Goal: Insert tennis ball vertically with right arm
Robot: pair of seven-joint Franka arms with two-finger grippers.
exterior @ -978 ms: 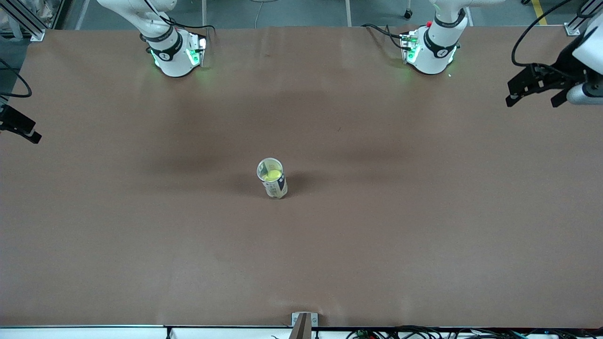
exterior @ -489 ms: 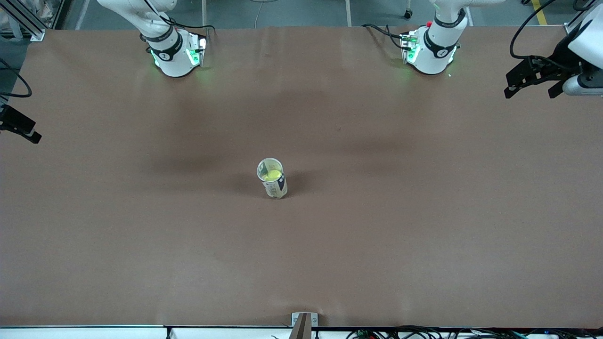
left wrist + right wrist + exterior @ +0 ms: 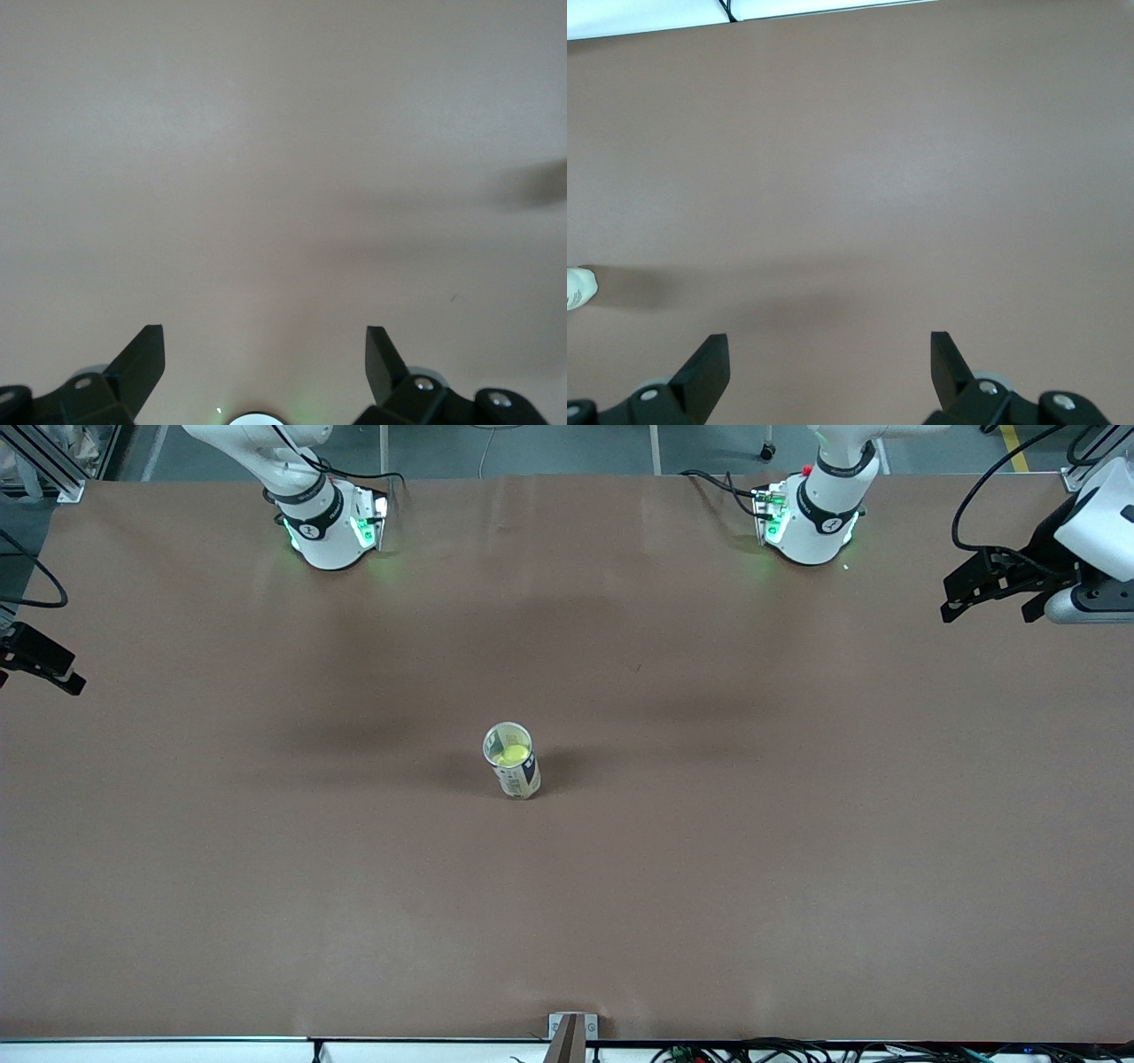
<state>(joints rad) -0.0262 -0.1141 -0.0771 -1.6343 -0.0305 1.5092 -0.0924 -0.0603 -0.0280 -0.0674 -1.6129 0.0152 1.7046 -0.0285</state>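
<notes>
The brown paper-covered counter (image 3: 797, 868) carries one upright clear plastic tube can with a printed label (image 3: 512, 766), standing near the centre of the front view. The yellow-green tennis ball (image 3: 511, 755) sits inside this can, visible through its open top. The can is upright and nothing touches it.

The right pincer (image 3: 40, 664), black and slim, hangs at roughly the 9 o'clock position from the can, at the edge of the counter toward the right arm's end, well apart from the can. In the right wrist view, the right pincer (image 3: 830, 367) has its two black fingers (image 3: 709, 372) spread wide with bare counter between them; it grips nothing. A small part of the can (image 3: 579, 289) shows at the edge of that view.

The left pincer (image 3: 997, 589) hangs at about the 2 o'clock position from the can, over the counter's edge toward the left arm's end, well apart from the can. In the left wrist view, the left pincer (image 3: 266, 363) is also spread wide, its fingers (image 3: 143, 365) holding nothing, with only counter surface beneath.

The two white arm bases with green lights (image 3: 330, 527) stand along the 12 o'clock edge of the counter.
</notes>
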